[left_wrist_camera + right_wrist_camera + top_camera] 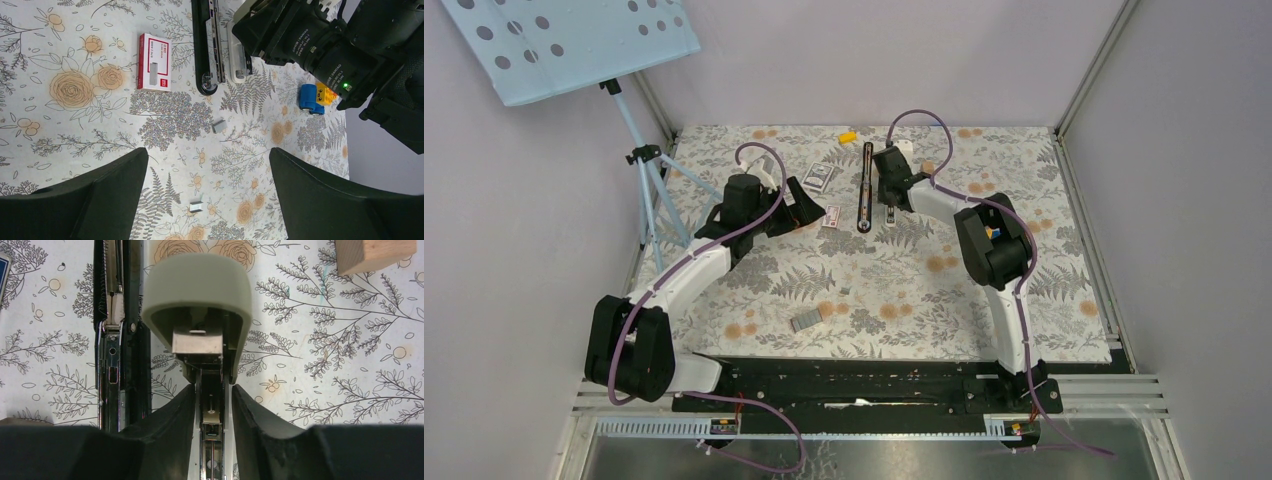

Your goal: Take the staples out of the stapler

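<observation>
The slim black stapler (865,188) lies opened out flat at the table's back centre, its silver rail showing in the right wrist view (117,340) and the left wrist view (207,45). Right beside it lies a grey-white stapler (197,290), also open. My right gripper (212,390) (891,210) is shut on the sides of that grey-white stapler, its rail between the fingers. My left gripper (207,152) (809,212) is wide open and empty above the cloth. Small staple pieces (219,125) (196,206) lie loose. A bigger staple block (807,320) lies nearer the front.
A red-and-white staple box (154,62) lies left of the black stapler. A blue box (821,177), a yellow piece (848,136) and a wooden block (375,255) lie at the back. A blue-and-yellow brick (312,97) lies to the right. A stand's tripod (639,160) stands at the left edge.
</observation>
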Robot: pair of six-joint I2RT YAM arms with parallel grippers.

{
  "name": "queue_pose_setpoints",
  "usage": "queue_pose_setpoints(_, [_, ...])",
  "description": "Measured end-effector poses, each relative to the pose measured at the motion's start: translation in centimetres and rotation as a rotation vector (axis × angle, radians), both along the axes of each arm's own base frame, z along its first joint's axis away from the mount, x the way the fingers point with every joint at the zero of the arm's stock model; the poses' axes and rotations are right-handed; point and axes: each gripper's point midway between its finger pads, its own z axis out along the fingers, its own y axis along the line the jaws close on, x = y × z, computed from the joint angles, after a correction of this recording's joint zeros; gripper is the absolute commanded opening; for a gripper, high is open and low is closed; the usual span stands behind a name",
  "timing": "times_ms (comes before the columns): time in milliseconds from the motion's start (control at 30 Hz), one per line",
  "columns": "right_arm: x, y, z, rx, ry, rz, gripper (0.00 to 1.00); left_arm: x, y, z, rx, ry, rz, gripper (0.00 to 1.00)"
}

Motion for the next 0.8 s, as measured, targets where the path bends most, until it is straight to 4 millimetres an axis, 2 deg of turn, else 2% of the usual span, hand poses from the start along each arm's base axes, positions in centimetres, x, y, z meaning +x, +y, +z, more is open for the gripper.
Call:
queue_pose_setpoints(300, [0.0, 0.0, 0.1, -0.004, -0.001, 0.006, 0.56, 0.1, 0.2, -0.2, 0.001, 0.004, 0.006, 0.97])
queue_pose_setpoints(433, [-0.6, -0.2, 0.8, 0.006, -0.002, 0.014, 0.59, 0.1, 0.3, -0.3, 0.004, 0.009, 0.007, 0.98])
queue_pose_setpoints(567, [-1.8, -0.4, 2.6, 0.024, -0.011, 0.03, 0.63, 0.0, 0.5, -0.5, 0.014, 0.019, 0.018, 0.99])
queue_pose_setpoints(800, [-3.5, -0.6, 7.4, 0.062, -0.064, 0.089, 0.73, -0.1, 1.6, -1.5, 0.069, 0.042, 0.049, 0.99])
